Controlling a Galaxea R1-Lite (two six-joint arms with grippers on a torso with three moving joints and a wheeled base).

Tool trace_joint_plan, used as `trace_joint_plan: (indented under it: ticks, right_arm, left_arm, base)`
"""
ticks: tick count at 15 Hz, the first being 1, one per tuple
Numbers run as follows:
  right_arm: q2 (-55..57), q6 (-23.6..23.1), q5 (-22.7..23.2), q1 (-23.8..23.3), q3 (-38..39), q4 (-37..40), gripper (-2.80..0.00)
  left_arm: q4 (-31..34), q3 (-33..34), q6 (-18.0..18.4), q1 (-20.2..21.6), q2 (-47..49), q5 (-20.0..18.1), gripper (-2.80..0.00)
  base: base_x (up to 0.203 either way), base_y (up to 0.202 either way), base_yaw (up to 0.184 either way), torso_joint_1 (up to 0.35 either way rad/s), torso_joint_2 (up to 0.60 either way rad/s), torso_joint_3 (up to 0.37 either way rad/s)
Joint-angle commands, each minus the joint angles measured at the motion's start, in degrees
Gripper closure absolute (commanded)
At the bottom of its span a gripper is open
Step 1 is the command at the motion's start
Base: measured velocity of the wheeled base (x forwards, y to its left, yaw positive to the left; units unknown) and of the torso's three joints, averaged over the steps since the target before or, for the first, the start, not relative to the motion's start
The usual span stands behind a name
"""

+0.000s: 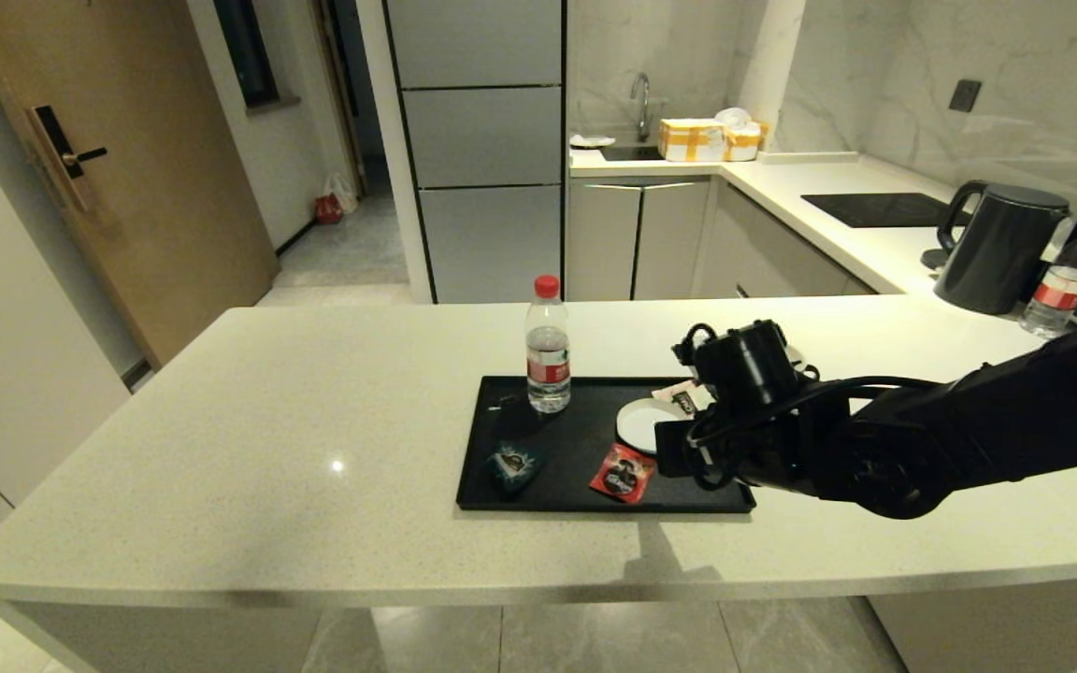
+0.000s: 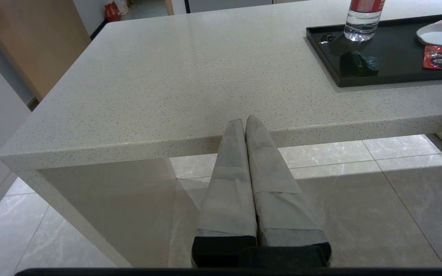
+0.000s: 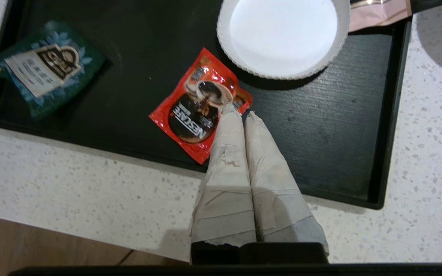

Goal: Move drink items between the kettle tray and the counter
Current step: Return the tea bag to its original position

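The small red foil sachet [image 3: 200,117] lies flat near the front rim of the black kettle tray [image 3: 320,134], also seen as the red sachet [image 1: 623,472] on the tray [image 1: 492,439]. My right gripper [image 3: 241,111] hangs over the tray, shut, its tips at the sachet's corner with nothing visible between them. In the head view its wrist [image 1: 744,374] hides the fingers. The black mug is not visible. The left gripper [image 2: 245,119] is shut and empty, parked low before the counter's front edge [image 2: 129,143].
On the tray stand a red-capped water bottle [image 1: 548,346], a teal sachet [image 1: 513,465], a white round ridged dish [image 1: 637,422] and a pink packet [image 3: 378,9]. A black kettle [image 1: 1001,248] and another bottle [image 1: 1057,280] stand at the far right. Pale counter [image 1: 267,421] stretches left of the tray.
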Motion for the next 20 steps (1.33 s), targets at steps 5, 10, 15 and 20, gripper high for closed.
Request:
trace_joint_plan:
  ticks: [5,10,15,20]
  right_arm:
    - [-3.1,0.2,-0.8,-1.1,-0.6,-0.1,0.00]
    - [-21.8,-0.1,-2.4,-5.9,5.7,0.1,0.00]
    - [-50.3,-0.5,-12.0,-10.7,12.1,12.8,0.00]
    - [-81.9,-3.4,-23.6,-20.9,12.4,40.0,0.00]
  left_arm:
    - [0.0,0.0,0.0,0.0,0.0,0.0,0.00]
    - [0.0,0.0,0.0,0.0,0.0,0.0,0.00]
    - [0.0,0.0,0.0,0.0,0.0,0.0,0.00]
    - [0.0,0.0,0.0,0.0,0.0,0.0,0.00]
  base:
    - [0.000,0.000,0.000,0.000,0.00,0.000]
    - [0.000,0.000,0.000,0.000,0.00,0.000]
    - [0.000,0.000,0.000,0.000,0.00,0.000]
    - [0.000,0.000,0.000,0.000,0.00,0.000]
